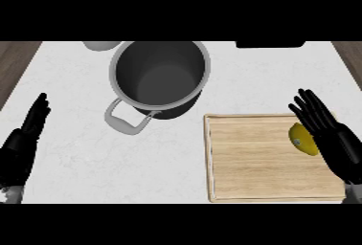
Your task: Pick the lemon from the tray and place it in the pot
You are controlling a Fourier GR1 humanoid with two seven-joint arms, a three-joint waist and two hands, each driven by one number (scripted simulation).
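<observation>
A yellow lemon [302,139] lies near the right edge of a light wooden tray [262,162] on the white speckled counter [106,162]. The right hand [331,134] is just beside it, fingers straight and slightly spread, partly covering the lemon's right side without curling round it. Up and to the left, apart from the tray, stands a grey metal pot [159,74] with a loop handle. The left hand [25,134] rests at the left edge, fingers straight and together.
</observation>
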